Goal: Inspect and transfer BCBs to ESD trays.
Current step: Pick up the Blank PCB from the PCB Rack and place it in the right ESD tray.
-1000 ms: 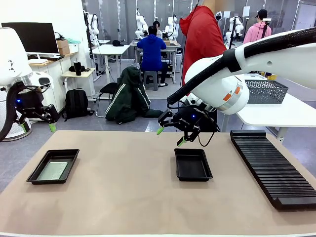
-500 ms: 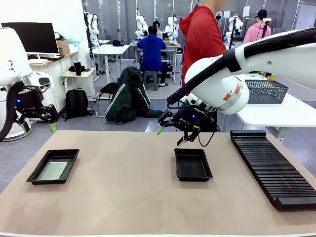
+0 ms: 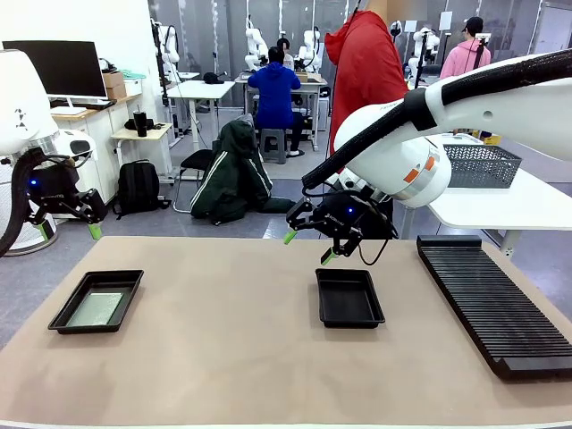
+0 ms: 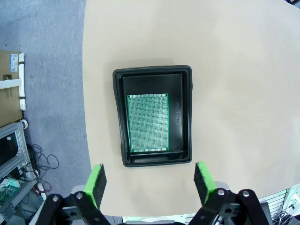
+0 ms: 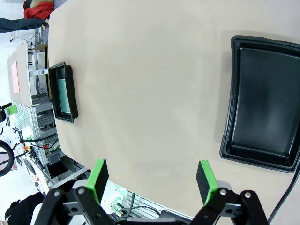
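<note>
1. The table (image 3: 223,357) carries a long ribbed rack (image 3: 492,304) along its right edge.
2. The right gripper (image 3: 308,248) hangs with its jaws apart and bare above the middle tray (image 3: 320,299).
3. The left gripper (image 4: 150,182) is spread wide, holding nothing, near the far left corner.
4. The left tray (image 3: 64,315) sits near the left edge.
5. One BCB (image 3: 96,309) lies flat inside it.

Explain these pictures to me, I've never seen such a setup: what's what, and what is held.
Two white robot arms work at a tan table. The wide picture looks across it from between them; the other two come from cameras on each wrist, looking along green-tipped fingers. The left gripper looks down on a shallow black plastic tray holding a thin pale green board. The right gripper hangs near an identical empty tray. A long black ribbed rack lies to the right. Both grippers are open, holding nothing.
</note>
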